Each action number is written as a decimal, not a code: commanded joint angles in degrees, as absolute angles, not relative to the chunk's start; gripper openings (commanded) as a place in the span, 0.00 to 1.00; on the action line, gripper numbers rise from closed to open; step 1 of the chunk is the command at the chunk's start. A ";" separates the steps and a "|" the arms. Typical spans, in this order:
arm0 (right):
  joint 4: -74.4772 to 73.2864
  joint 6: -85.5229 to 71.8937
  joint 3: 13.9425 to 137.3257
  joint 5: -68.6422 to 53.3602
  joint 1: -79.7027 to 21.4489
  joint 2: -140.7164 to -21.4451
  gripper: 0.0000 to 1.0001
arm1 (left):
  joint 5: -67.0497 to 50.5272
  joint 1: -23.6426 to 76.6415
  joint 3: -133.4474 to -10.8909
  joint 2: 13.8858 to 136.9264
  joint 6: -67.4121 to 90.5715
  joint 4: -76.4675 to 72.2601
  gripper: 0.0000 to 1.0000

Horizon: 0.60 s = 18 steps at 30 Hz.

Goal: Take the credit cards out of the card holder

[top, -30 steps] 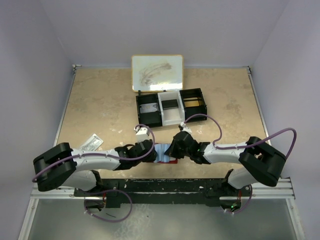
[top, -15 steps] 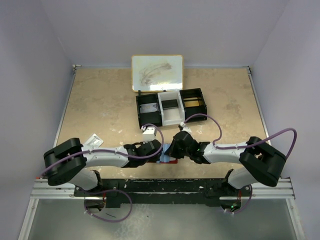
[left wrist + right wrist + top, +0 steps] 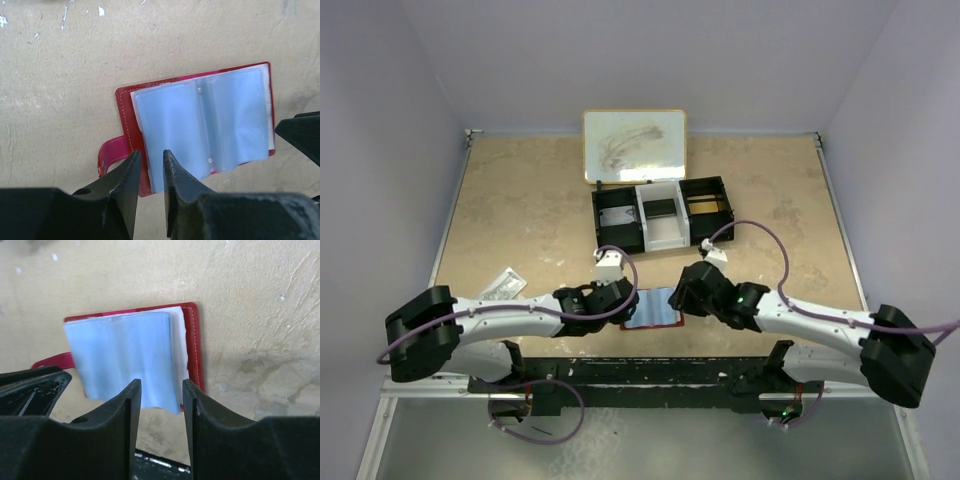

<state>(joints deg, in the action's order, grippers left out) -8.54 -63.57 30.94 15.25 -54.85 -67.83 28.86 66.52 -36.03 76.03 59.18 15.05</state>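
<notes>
Beige counter (image 3: 520,210) bears the open card holder (image 3: 655,308), left tool (image 3: 150,155) narrowly parted, right tool (image 3: 161,385) wider, neither gripping: a one-sided pinch on the slippery sleeves (image 3: 200,125) could drag it.

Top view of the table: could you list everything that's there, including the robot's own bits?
card holder: one, red with pale blue clear sleeves, lying open near the front edge, between the two hands
tray: one, black with a white middle, three compartments, at mid-table
whiteboard: one, white with smudges, pale frame, at the back behind the tray
small packet: one, whitish, front left
table: one, beige and speckled
left hand: one, black, jaws a little apart, over the card holder's left edge by its red tab
right hand: one, black, jaws apart, holding nothing, over the card holder's right side
</notes>
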 commanded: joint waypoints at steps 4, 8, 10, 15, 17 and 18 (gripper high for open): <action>-6.32 -58.21 31.71 14.47 -55.00 -59.15 0.37 | 30.90 66.87 -37.20 70.24 58.65 13.31 0.25; 4.01 -56.59 30.37 6.32 -55.10 -62.79 0.28 | 28.46 66.83 -37.13 68.79 58.27 8.00 0.25; 7.54 -56.88 29.88 4.38 -54.97 -66.26 0.26 | 27.09 66.80 -37.03 69.22 58.42 5.44 0.24; 6.08 -59.63 30.10 6.89 -54.55 -74.97 0.20 | 24.06 66.88 -36.73 72.45 59.05 1.32 0.22; 4.92 -61.38 29.17 8.31 -54.49 -77.24 0.19 | 23.08 66.84 -36.13 74.10 59.22 0.00 0.22; 4.55 -62.11 28.52 8.76 -54.39 -77.98 0.19 | 22.89 66.85 -35.86 74.94 59.29 -0.34 0.21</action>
